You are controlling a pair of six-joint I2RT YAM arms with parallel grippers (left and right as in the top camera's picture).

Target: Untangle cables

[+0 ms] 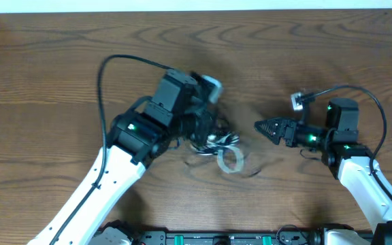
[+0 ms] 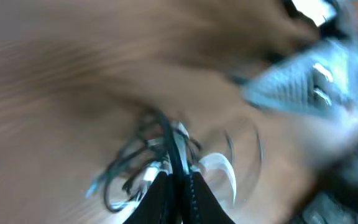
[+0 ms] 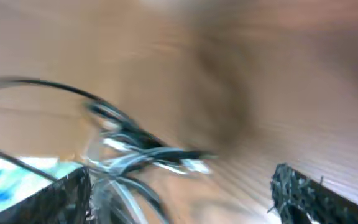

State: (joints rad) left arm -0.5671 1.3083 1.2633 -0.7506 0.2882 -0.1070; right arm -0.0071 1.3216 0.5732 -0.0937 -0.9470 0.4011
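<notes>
The cables [image 1: 215,141] hang in a tangled bunch of black and white cords above mid-table, with a white loop [image 1: 231,160] at the near side. My left gripper [image 1: 206,128] is over the bunch, shut on a black cable [image 2: 174,149] that runs up between its fingertips [image 2: 180,177]; loops [image 2: 126,171] spread to its left. My right gripper [image 1: 258,126] points left, just right of the bunch, and stands open. In the right wrist view its fingers [image 3: 300,190] are wide apart, the gripper [image 3: 179,196] holds nothing, and the cables [image 3: 142,152] hang by its left finger. Both wrist views are blurred.
Bare wooden table [image 1: 46,82] lies below the bunch. Each arm carries its own thick black wire; the right one [image 1: 359,92] ends in a pale plug [image 1: 297,101] behind the right gripper. The table's far edge [image 1: 182,11] meets a white strip.
</notes>
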